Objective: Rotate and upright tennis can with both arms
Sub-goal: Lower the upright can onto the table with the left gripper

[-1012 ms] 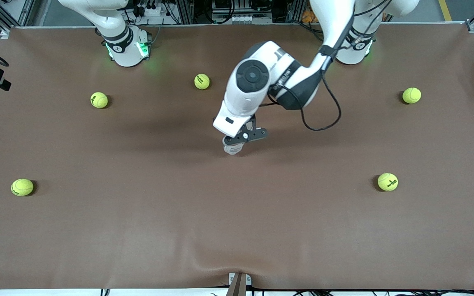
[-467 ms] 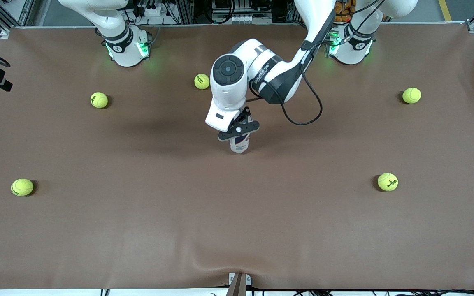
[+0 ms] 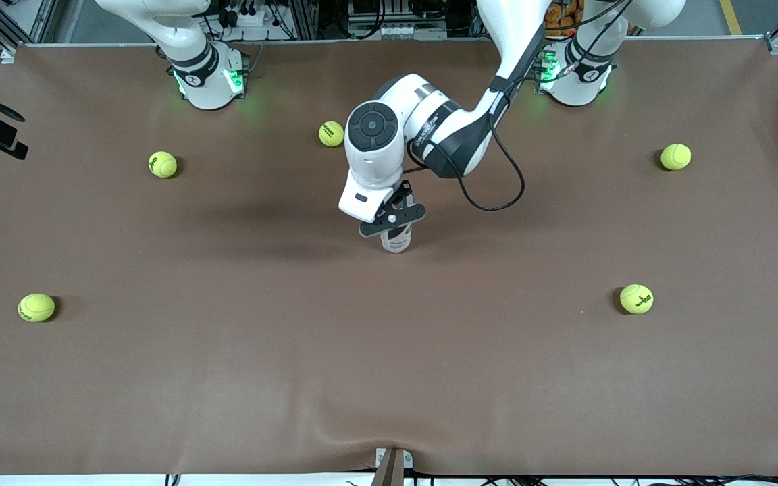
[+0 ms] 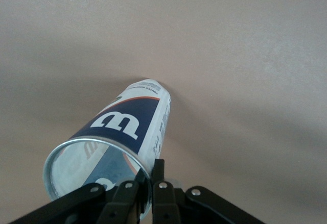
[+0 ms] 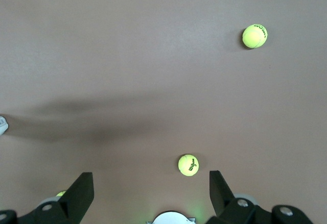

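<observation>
Mid-table, the left gripper [image 3: 394, 217] pinches the standing tennis can [image 3: 396, 237] by its rim; the right gripper [image 5: 148, 196] waits spread, empty.

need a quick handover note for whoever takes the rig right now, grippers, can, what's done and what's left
Left gripper: shut on the tennis can by its open silvery rim, mid-table.
Right gripper: open, empty, up over its own end of the table; that arm waits.
Can: nearly upright, closed end on the brown table.
Done: can rotated and stood up.
Left: release it and retreat.
</observation>
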Controlling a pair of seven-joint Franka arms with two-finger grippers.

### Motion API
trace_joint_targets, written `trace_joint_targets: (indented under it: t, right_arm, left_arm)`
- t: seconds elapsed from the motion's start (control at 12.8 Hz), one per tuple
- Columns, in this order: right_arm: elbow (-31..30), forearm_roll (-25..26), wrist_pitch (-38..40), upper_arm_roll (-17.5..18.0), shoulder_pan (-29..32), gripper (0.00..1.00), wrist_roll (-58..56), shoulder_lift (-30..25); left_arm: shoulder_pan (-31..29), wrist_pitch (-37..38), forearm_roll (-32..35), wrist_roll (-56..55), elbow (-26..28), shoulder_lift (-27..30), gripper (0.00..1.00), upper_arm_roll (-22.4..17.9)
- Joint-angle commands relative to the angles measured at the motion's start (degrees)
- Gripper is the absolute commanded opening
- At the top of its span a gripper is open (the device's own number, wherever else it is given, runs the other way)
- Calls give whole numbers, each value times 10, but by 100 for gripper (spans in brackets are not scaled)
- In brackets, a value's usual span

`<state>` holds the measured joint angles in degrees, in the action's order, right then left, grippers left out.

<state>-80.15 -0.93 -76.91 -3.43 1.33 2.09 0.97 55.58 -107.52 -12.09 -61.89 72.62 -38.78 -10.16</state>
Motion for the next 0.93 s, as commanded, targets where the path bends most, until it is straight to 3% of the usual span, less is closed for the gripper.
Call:
trace_joint_targets:
  t: [0.0,0.23,0.54,0.62,0.86]
  right_arm:
    - [4,8,-1,-2,-4,100,8,1]
    - [4,8,-1,-2,-3,100,8,3]
    - [4,8,-2,-2,-3,100,9,9]
    - [4,8,-2,-2,-2,100,8,9]
    - [4,8,-2,-2,-2,100,9,9]
  left_arm:
    - [2,5,12,-7,-14,-11,18,-6]
    - [1,-1,12,-6,-13,-11,53,-6]
    - [1,3,11,-9,-13,5,73,-4]
    - [1,5,11,-9,-13,18,100,-5]
    - [2,5,11,-8,-14,37,100,-4]
